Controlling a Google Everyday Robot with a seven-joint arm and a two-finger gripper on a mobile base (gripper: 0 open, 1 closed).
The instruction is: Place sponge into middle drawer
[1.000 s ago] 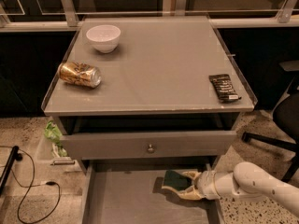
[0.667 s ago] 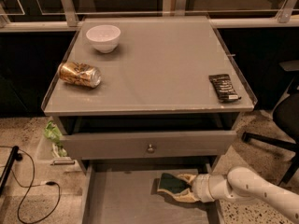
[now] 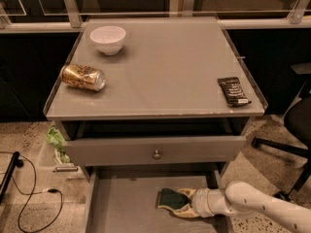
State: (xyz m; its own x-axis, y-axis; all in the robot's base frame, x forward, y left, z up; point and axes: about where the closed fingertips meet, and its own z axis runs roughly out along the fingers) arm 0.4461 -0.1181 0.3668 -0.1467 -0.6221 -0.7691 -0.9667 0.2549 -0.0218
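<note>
The sponge [image 3: 169,197], dark green on top, lies inside the open middle drawer [image 3: 121,203], right of its centre, on or just above the grey floor. My gripper [image 3: 181,202] reaches in from the lower right on a white arm [image 3: 252,208], with its tan fingers [image 3: 184,193] around the sponge's right end. The drawer is pulled out below the top drawer with the round metal knob [image 3: 156,154].
On the cabinet top stand a white bowl [image 3: 108,39], a gold can lying on its side [image 3: 83,77] and a black wrapped bar [image 3: 233,91]. A black office chair [image 3: 291,130] is at the right. Cables [image 3: 29,198] run across the floor at the left.
The gripper and sponge have moved a little to the left and lower into the drawer. Nothing on the cabinet top has moved.
</note>
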